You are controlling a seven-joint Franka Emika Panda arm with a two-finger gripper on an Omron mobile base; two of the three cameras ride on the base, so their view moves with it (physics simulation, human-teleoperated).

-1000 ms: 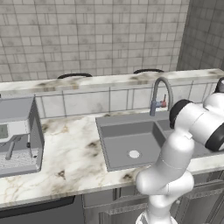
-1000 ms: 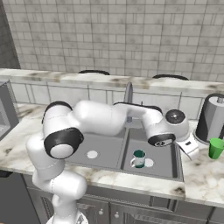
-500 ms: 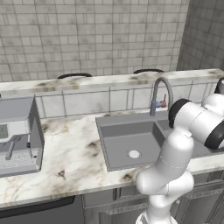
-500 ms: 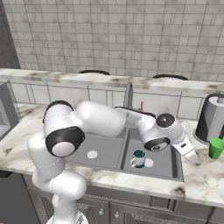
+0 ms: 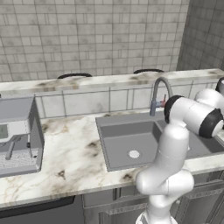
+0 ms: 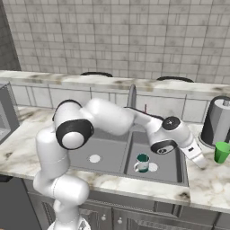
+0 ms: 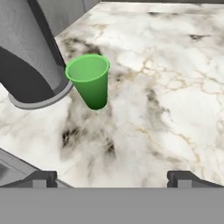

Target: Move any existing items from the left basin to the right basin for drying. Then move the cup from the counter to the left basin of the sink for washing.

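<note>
A bright green cup (image 6: pixel 221 152) (image 7: pixel 89 81) stands upright on the marble counter (image 6: pixel 209 179) (image 7: pixel 175 87) right of the sink. My gripper (image 6: pixel 197 160) (image 7: pixel 114 179) hangs open and empty over the counter, a short way left of that cup. In the hand view the dark fingertips (image 7: pixel 41 178) stand wide apart, short of the cup. A small teal cup (image 6: pixel 142 162) sits upright in the right basin (image 6: pixel 170 155), beside its pale drain. The left basin (image 6: pixel 105 148) (image 5: pixel 127 138) holds only its drain. The arm hides part of the right basin in the left base view.
A tall grey cylinder on a round base (image 6: pixel 217 122) (image 7: pixel 26 57) stands right behind the green cup, nearly touching it. The curved grey tap (image 5: pixel 158 91) rises behind the sink. A coffee machine (image 5: pixel 17 135) sits at the far left of the counter.
My hand has moved slightly lower and to the right, closer to the green cup. The jaws have stayed open, and both cups stand where they were.
</note>
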